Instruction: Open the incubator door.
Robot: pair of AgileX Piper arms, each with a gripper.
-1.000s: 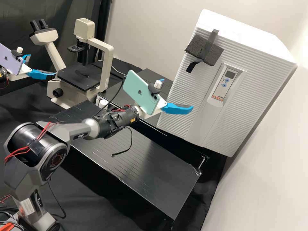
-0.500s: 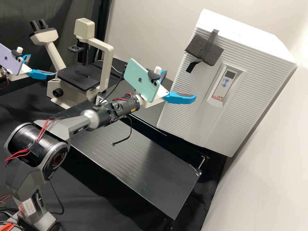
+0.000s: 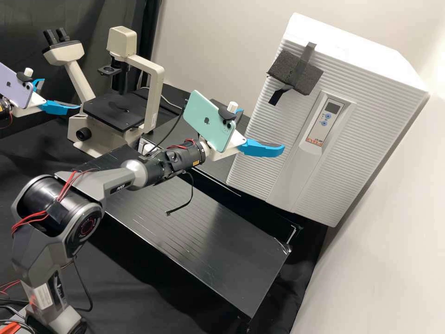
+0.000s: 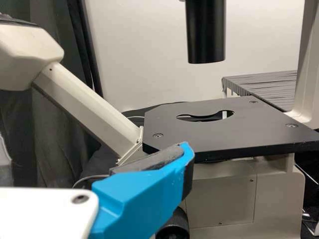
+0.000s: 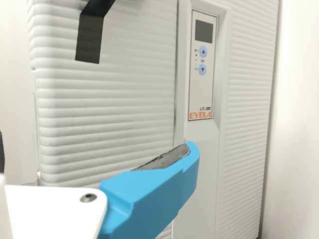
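Note:
The white ribbed incubator stands at the right of the high view, its front door shut. A dark foam block is taped to the door's upper left part. In the high view my right gripper stands open and empty by the door's left part, lower than the foam. From the right wrist, my gripper faces the ribbed door and black tape. My left gripper is open and empty at the far left; its wrist shows the gripper near the microscope.
A cream microscope with a black stage stands at the back left. A black slatted shelf lies below the right arm. A pale wall runs close along the incubator's right side. A loose cable hangs from the right arm.
My right gripper rose and shifted a little rightward toward the incubator, then dipped slightly. The left gripper and the door have stayed still.

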